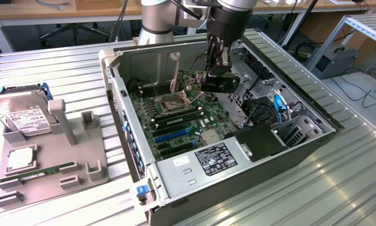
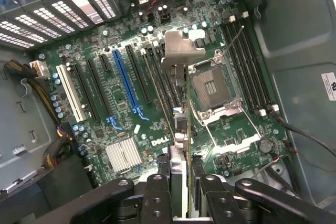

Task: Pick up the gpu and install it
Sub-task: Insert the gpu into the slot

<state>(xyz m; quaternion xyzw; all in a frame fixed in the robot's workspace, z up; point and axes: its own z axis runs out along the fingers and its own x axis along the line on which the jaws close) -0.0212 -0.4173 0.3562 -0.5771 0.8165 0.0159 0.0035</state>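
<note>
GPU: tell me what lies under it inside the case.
The gpu, held edge-on in the gripper, hangs over the motherboard, between the black slots and the open CPU socket. The strip of board directly beneath the card is covered.

You've got one open computer case (image 1: 288, 155), one gpu (image 2: 184, 51) clamped in one gripper (image 2: 181, 181), and at the exterior view's left, one hard drive (image 1: 21, 115) and one memory stick (image 1: 43, 170).

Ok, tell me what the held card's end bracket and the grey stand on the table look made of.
Bracket on the card: bare sheet metal, likely steel; dull silver sheen, thin bent tab. Grey stand: probably printed or moulded plastic; matte, even grey, chunky blocks.
</note>
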